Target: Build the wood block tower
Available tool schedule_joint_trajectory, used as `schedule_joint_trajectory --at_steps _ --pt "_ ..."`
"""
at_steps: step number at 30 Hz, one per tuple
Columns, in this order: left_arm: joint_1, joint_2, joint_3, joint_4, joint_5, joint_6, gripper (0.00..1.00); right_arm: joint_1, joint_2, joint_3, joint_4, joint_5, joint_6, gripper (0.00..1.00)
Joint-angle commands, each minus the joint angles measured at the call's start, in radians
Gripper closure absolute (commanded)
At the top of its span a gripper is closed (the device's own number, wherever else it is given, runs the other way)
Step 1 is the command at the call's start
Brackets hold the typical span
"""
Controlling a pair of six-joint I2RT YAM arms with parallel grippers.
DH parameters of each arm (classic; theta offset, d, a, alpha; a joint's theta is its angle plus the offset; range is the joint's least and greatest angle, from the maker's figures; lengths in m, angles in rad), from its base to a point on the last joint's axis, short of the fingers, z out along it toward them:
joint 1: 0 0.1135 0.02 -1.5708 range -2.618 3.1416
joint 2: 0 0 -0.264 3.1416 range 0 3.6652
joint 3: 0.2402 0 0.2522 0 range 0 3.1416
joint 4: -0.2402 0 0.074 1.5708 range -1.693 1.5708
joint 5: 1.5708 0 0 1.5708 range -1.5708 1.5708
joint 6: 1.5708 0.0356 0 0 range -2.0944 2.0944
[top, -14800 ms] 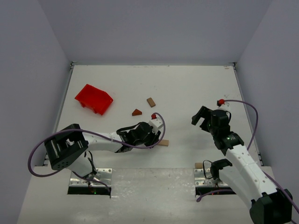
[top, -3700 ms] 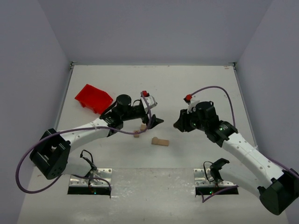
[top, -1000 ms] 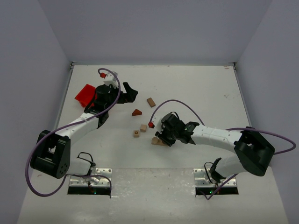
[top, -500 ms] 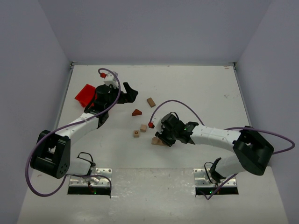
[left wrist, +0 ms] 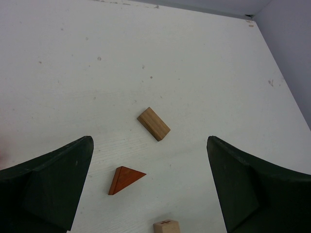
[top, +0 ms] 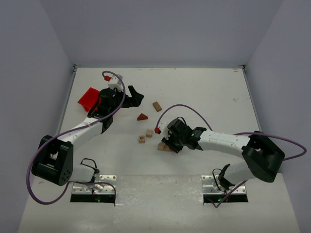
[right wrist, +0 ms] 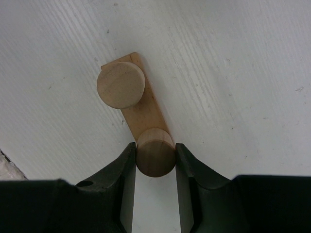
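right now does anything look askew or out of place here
Nothing damaged. On the plank, the far cylinder seems to overhang one long edge, while the right gripper clamps the near cylinder; the angle may exaggerate it.

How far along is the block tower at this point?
Done: the plank base lies flat with one cylinder standing on its far end. In hand: the right gripper is closed on a second cylinder at the plank's near end. Left: the rectangular block, the triangular roof piece and two cubes lie loose on the table. The left gripper hangs open and empty.
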Motion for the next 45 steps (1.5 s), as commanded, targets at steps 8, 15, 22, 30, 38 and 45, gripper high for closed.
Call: schedule_joint_trajectory --at_steps 8,15,22,30,38,45 --pt "0.015 -0.018 -0.001 0.054 0.014 -0.004 0.00 0.004 -0.006 -0.006 0.045 0.007 0.009 0.62" --pt "0.015 -0.016 -0.001 0.054 0.021 -0.003 0.00 0.004 -0.016 -0.015 0.070 0.009 0.010 0.61" --pt "0.015 -0.018 0.001 0.054 0.029 0.000 0.00 0.004 -0.018 -0.012 0.079 0.009 0.017 0.61" --pt "0.015 -0.018 0.002 0.055 0.033 -0.001 0.00 0.004 -0.031 -0.012 0.084 0.006 0.020 0.64" --pt "0.015 -0.016 0.000 0.055 0.037 0.001 0.00 0.004 -0.026 -0.009 0.084 -0.002 0.019 0.67" --pt "0.015 -0.015 0.000 0.056 0.041 0.001 0.00 0.004 -0.019 -0.003 0.071 -0.005 0.020 0.60"
